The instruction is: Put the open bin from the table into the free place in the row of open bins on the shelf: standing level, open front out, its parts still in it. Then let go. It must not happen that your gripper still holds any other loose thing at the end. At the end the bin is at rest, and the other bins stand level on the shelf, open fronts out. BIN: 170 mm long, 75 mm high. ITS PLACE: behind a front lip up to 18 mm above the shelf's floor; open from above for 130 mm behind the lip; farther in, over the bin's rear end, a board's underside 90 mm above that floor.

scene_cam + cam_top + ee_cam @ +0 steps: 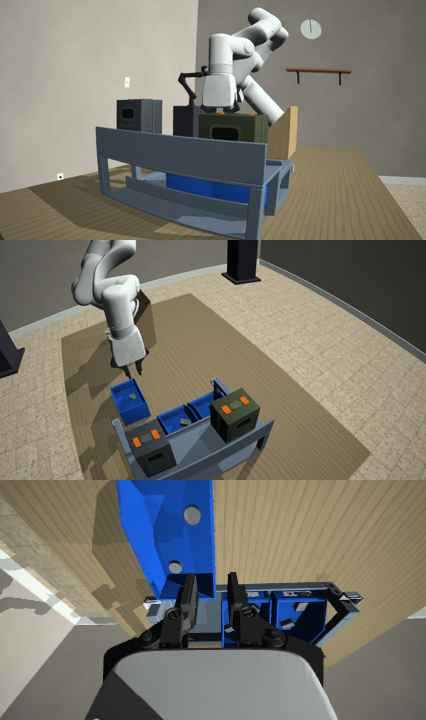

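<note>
The blue open bin (pixel 130 402) stands on the table just in front of the shelf's left end, with two small grey parts (pixel 192 514) in it. It fills the upper left of the wrist view (pixel 170 530). My gripper (pixel 133 372) hangs a little above the bin's far wall, its fingers apart with nothing between them. The grey shelf (pixel 193 433) holds two blue bins (pixel 175 418) (pixel 204 405) in a row. The free place (pixel 205 622) lies left of them. In the exterior view the table bin and my fingertips are hidden behind the shelf and the green case.
A dark grey case (pixel 150 450) stands on the shelf's top board at the left and a green case (pixel 235 414) at the right. A brown slanted board (pixel 146 320) stands on the table behind my arm. Dark pillars stand on the floor beyond the table.
</note>
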`<state>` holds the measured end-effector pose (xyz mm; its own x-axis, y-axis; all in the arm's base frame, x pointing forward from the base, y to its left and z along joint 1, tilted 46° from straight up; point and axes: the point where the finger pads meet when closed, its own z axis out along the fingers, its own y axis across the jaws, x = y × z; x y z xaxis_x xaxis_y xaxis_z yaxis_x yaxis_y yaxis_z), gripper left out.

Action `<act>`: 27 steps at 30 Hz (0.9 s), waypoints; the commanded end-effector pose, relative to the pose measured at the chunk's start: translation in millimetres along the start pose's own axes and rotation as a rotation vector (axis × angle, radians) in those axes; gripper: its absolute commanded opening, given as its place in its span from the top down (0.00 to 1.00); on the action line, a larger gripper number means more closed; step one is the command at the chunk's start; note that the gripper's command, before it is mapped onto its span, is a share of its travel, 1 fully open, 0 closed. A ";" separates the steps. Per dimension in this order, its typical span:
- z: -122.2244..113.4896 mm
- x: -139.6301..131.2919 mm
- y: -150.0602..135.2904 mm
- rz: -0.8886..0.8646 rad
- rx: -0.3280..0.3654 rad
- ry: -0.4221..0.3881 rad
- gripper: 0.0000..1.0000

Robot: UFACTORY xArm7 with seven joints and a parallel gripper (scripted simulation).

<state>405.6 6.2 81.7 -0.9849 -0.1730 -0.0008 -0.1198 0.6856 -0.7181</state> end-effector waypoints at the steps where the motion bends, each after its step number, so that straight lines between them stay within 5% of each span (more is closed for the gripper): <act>1: -1.4 -1.3 0.3 0.000 -0.001 -0.004 0.67; 6: 2.4 -35.1 -20.7 0.260 -0.002 -0.004 0.67; 18: 2.4 -35.1 -20.7 0.260 -0.002 -0.004 0.67; 23: 7.7 -81.3 -49.5 0.518 -0.002 -0.004 0.67; 27: 7.7 -81.3 -49.5 0.518 -0.002 -0.004 0.67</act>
<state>481.6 -19.8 110.5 -0.9287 0.1532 -0.3377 0.3446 0.6928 -0.6335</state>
